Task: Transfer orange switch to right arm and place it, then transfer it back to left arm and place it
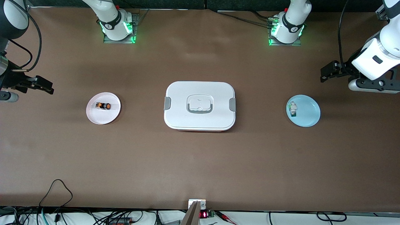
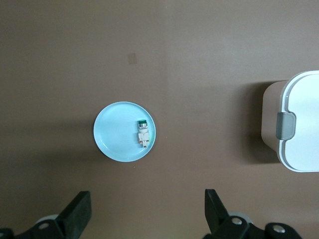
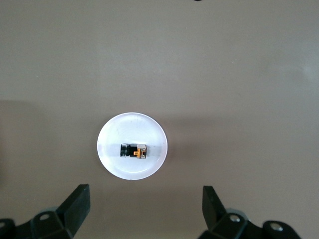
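Note:
The orange switch (image 1: pixel 103 106) lies on its side on a small pale pink plate (image 1: pixel 107 117) toward the right arm's end of the table. In the right wrist view the switch (image 3: pixel 133 150) and its plate (image 3: pixel 130 127) show. My right gripper (image 1: pixel 47 86) is open and empty, in the air beside that plate; its own view (image 3: pixel 144 195) shows the fingers wide apart. The white box (image 1: pixel 199 105) stands shut in the table's middle. My left gripper (image 1: pixel 325 73) is open and empty at the left arm's end; its own view (image 2: pixel 147 199) shows it.
A light blue plate (image 1: pixel 309 115) with a small white-and-green part (image 1: pixel 293 109) lies toward the left arm's end; both show in the left wrist view, the plate (image 2: pixel 113 132) and the part (image 2: pixel 143 133). The box's end and a grey latch (image 2: pixel 285 124) also show there.

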You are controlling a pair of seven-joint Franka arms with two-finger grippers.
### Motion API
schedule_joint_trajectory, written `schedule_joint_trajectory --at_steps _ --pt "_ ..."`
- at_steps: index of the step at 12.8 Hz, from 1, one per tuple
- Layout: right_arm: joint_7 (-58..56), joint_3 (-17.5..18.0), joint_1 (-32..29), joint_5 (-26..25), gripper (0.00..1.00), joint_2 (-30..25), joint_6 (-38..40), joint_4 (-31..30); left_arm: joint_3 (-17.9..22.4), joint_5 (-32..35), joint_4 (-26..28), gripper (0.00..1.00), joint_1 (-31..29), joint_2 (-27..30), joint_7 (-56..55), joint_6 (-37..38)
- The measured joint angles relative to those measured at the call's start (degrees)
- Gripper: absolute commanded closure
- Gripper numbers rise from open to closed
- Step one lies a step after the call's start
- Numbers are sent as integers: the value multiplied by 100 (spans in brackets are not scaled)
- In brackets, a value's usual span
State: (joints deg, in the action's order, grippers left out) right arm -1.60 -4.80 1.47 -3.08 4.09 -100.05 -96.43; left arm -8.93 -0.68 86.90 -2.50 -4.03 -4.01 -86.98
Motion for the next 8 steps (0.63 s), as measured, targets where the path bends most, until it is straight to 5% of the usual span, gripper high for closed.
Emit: schedule_joint_trajectory --at_steps 8 --pt "12 247 -309 111 0 5 0 113 -1 0 0 0 0 0 0 0"
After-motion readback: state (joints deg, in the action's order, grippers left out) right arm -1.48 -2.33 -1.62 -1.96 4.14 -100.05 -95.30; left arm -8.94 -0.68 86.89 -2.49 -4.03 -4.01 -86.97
